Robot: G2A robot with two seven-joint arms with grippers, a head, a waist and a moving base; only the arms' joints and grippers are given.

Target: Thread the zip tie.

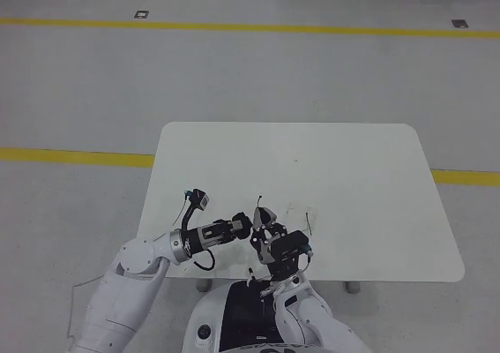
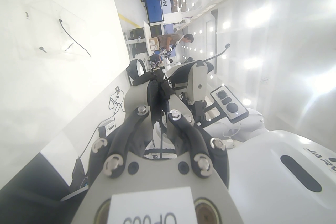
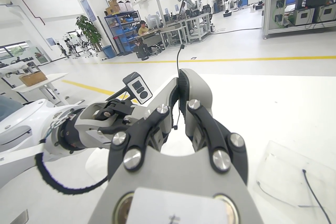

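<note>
The robot's right pincer (image 3: pixel 180 79) is clamping a black zip tie (image 3: pixel 179 62) between fully closed fingers above the near edge of the white worktop (image 1: pixel 364 176). The strap's long axis is running roughly upright: the upper end, tipped with what looks like the head, is sticking up past the fingertips, while the short lower end is dangling in the gap behind the pads. The left pincer (image 2: pixel 157 80) is sitting just beside it on the robot's left, tips pointing at the right pincer and black pads drawn together. A thin dark line is showing between its fingers, but whether it is gripping anything cannot be made out. At such close quarters, the left arm is looking the likelier one to work a free end, and the threading would seem to turn on bringing the tail round to that raised head. A clear tray (image 3: pixel 296 170) holding spare ties (image 3: pixel 315 193) is lying just to the right of the right pincer, near enough to be brushed, while the broad stretch of worktop beyond is leaving room to swing.
</note>
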